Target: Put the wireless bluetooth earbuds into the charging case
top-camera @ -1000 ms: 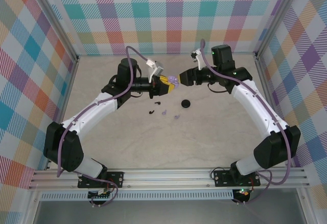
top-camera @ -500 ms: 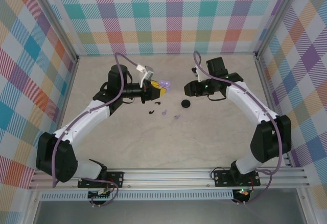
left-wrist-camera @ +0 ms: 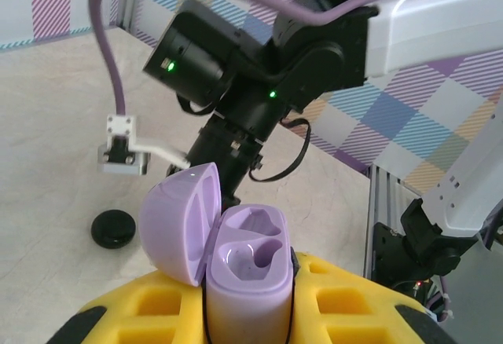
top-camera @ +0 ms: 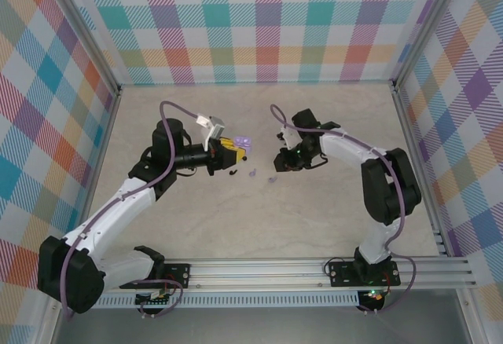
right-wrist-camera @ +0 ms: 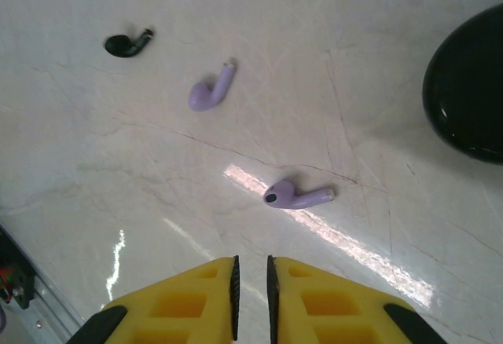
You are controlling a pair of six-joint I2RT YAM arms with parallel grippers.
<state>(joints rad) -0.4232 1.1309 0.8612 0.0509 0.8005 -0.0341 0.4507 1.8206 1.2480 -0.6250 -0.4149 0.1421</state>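
The left tool (left-wrist-camera: pixel 250 306) is clamped on the lilac charging case (left-wrist-camera: pixel 245 265), its yellow fingers (left-wrist-camera: pixel 157 305) pressing the body from both sides. The case is held upright above the counter (left-wrist-camera: pixel 55 140), with its domed lid (left-wrist-camera: pixel 179 222) swung open to the left and both moulded sockets visible. The right tool (right-wrist-camera: pixel 251 264) hovers over the counter with its fingers brought together, only a thin slit between them and nothing gripped. Just ahead of its tips a lilac earbud (right-wrist-camera: pixel 297 195) lies on its side on the counter. A second lilac earbud (right-wrist-camera: pixel 211 91) lies farther off, and a black earbud (right-wrist-camera: pixel 126 43) lies beyond that, all apart from one another. A round black case (right-wrist-camera: pixel 471 93) sits closed on the counter to the right of the earbuds. From above, the two tools face each other, with the loose earbuds on the counter between and below them.
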